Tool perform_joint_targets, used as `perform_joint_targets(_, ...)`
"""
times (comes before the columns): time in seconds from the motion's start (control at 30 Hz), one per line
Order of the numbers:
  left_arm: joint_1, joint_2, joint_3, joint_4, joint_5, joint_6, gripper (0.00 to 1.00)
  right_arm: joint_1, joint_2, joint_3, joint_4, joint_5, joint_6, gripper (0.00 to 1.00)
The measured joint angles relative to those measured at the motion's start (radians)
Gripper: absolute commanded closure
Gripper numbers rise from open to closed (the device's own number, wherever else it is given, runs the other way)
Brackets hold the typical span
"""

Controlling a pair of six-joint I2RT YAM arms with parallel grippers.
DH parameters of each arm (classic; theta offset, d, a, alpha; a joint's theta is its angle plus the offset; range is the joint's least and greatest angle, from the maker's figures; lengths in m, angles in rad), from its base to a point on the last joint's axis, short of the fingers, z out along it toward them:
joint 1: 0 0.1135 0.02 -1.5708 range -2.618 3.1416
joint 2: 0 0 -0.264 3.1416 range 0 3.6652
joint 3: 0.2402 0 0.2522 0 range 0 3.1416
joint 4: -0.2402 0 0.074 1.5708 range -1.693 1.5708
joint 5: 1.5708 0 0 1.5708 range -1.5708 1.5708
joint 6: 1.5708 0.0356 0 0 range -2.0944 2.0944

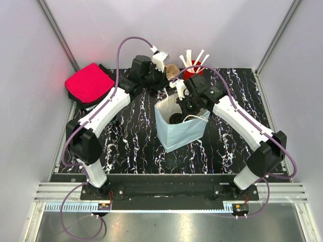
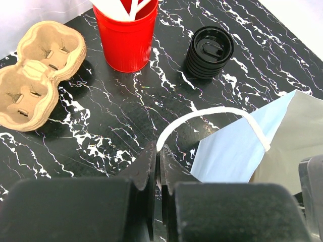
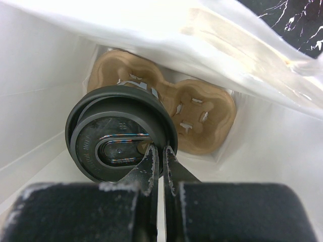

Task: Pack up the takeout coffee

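Already the coffee (image 3: 101,146) sat deep in the bag (image 1: 184,133), at lower left of the right wrist view. Its lid faced up and its base was apparently in one cell of the carrier (image 3: 202,113) on the bag's floor. The right pincer (image 3: 159,151) was closed, its tips at the right-hand rim of the lid. Whether they nipped that rim or merely touched it could not be told. The left pincer (image 2: 158,151) was closed too, low in its own view, and one end of the white handle (image 2: 217,110) ran to its tips. A pinch on the handle looked likely but was not certain.

The chief risk seemed to lie in getting the right arm out. If the tips had caught the rim, a lift could pop the lid or drag the coffee out of its cell, tipping it and spilling it inside the bag. At the centre of the overhead view that arm filled much of the bag's mouth, so a slanted exit could snag the thin wall and pull the light bag over.

The left side carried its own hazard. A tug on the handle could drag or topple the bag, while a sudden release could let the mouth sag onto the right arm. The red cup (image 2: 128,40) stood on the tabletop (image 2: 126,111) at the top of the left wrist view, and a careless swing there could knock it down.
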Motion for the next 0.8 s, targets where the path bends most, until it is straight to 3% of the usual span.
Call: perform_joint_targets(0.8,0.0,0.0,-0.002,0.007,0.0,-0.004,1.0,0.0,0.035,0.0,0.017,-0.003,0.0,1.0)
